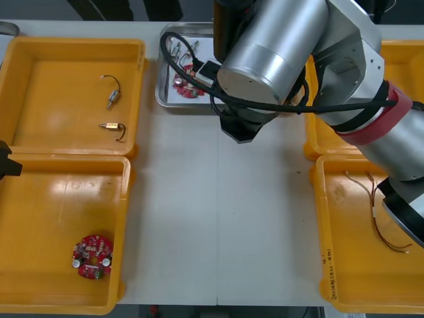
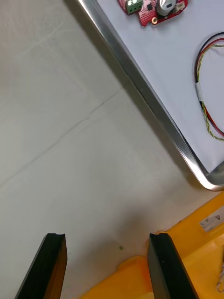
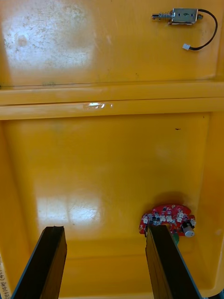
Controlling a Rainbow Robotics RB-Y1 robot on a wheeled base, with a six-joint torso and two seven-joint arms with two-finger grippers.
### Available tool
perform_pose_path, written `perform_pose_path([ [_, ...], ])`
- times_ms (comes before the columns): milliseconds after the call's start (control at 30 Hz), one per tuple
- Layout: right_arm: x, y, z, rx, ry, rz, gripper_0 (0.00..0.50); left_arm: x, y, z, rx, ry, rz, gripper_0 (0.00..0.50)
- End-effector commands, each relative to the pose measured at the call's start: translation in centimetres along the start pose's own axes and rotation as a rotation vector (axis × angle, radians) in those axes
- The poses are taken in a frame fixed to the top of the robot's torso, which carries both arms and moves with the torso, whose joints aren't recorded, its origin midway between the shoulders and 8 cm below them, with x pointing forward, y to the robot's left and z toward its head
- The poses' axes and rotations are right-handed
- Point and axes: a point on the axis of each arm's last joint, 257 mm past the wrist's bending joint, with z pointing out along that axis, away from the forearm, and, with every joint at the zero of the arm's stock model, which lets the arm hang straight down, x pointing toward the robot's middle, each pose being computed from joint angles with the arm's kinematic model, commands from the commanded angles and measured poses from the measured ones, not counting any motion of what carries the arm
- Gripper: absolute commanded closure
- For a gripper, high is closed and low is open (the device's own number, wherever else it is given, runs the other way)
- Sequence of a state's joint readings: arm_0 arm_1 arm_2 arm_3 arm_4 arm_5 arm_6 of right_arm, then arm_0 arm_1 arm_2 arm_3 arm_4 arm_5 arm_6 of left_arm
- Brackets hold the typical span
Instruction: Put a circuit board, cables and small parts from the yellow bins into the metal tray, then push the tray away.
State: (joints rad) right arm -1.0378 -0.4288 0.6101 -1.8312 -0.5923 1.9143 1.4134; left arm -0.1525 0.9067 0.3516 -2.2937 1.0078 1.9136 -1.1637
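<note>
The metal tray (image 1: 161, 99) stands at the table's far middle, white inside, with a red circuit board (image 1: 187, 86) and cables in it. My right arm reaches over it. In the right wrist view my right gripper (image 2: 105, 266) is open above the bare table, just short of the tray's rim (image 2: 154, 107); the board (image 2: 154, 9) and a red and yellow cable (image 2: 205, 93) lie inside. My left gripper (image 3: 105, 261) hangs open over the near left bin (image 3: 107, 154), with a second red circuit board (image 3: 168, 219) beside one finger (image 3: 168, 261).
The far left bin (image 1: 40, 59) holds two small metal parts (image 1: 114, 98) (image 1: 114, 126). A circuit board (image 1: 93, 256) lies in the near left bin (image 1: 40, 218). Thin red and yellow cables (image 1: 381, 218) lie in the near right bin (image 1: 344, 265). A bin corner (image 2: 186, 266) is close to my right fingers.
</note>
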Motion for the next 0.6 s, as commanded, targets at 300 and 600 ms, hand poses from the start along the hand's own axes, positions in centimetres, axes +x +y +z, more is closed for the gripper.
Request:
perform_pose_path([
  [300,1.4,-1.5,-3.1,-0.077,-0.167,0.378,0.000,-0.2,1.2,-1.3,-0.049,-0.016,0.044,0.000],
  [600,8.3,-5.3,-3.2,-0.050,-0.179,0.570,0.000,-0.2,1.2,-1.3,-0.049,-0.016,0.044,0.000],
])
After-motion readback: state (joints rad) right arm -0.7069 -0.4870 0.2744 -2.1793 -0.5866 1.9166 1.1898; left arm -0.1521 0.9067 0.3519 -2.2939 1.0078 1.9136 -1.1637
